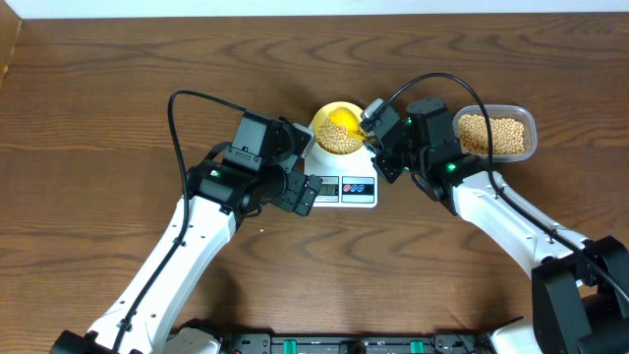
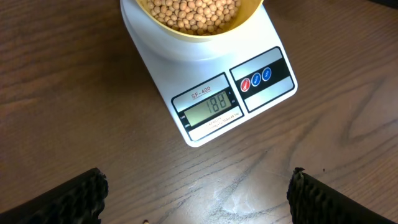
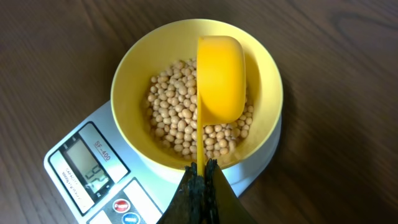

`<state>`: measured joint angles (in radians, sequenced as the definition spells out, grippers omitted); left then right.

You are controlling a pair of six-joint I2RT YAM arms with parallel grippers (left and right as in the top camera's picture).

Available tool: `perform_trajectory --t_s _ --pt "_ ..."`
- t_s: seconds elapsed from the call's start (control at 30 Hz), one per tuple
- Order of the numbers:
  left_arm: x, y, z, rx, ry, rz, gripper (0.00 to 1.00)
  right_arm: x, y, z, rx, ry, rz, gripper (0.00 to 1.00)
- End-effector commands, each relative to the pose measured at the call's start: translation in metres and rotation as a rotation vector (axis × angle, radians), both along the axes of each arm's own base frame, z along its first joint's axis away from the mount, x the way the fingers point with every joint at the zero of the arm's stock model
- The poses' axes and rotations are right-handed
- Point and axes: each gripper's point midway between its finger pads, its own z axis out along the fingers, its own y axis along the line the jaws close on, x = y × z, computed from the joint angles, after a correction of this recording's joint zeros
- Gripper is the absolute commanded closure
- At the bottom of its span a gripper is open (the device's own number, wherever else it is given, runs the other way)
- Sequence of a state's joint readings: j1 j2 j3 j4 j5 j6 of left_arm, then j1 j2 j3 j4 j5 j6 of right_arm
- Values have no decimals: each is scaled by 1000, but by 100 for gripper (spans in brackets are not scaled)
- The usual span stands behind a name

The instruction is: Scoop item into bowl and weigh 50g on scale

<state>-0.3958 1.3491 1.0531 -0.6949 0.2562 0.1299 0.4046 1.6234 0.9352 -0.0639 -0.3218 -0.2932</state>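
Note:
The pale-yellow bowl [image 3: 261, 74] stands on the white scale [image 3: 68, 180] and holds a layer of tan beans [image 3: 171, 115]. My right gripper [image 3: 200, 169] is shut on the thin handle of a yellow scoop [image 3: 219, 74], whose cup is tipped on its side over the bowl. In the overhead view the bowl [image 1: 323, 122], the scale [image 1: 358, 189] and the right gripper [image 1: 371, 123] sit mid-table. My left gripper [image 2: 197, 186] is open over bare wood just in front of the scale [image 2: 261, 37], its LCD [image 2: 210, 107] lit. The bowl [image 2: 200, 32] shows at the top edge.
A clear plastic tub [image 1: 526, 125] full of beans [image 1: 491, 133] stands at the right of the right arm. A single bean [image 2: 145, 222] lies on the wood between my left fingers. Dark wooden tabletop [image 1: 98, 98] surrounds the scale.

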Motion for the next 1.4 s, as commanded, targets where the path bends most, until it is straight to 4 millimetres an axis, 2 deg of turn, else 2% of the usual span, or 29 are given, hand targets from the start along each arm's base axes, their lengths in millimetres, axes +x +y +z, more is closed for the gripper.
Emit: perform_trajectory --t_s 0.0,0.2,0.43,0.93,1.1,1.17,1.37 --pt "-2 0 -4 4 12 6 5 -2 7 -1 4 11 32 99" --pt "-2 0 -4 4 12 6 5 -14 14 -3 63 89 51 99" --pt "-2 0 -4 4 12 6 5 -14 15 -2 135 172 -34 99" --pt "-2 0 -4 4 13 6 5 4 -3 7 317 306 -256 99" --pt "-2 0 -4 4 13 6 5 10 -15 9 396 382 -347 99" --pt "-2 0 -4 4 13 6 5 12 -20 12 444 419 -362 99" --pt "-2 0 -4 4 12 6 5 18 -20 41 594 427 -267 99"
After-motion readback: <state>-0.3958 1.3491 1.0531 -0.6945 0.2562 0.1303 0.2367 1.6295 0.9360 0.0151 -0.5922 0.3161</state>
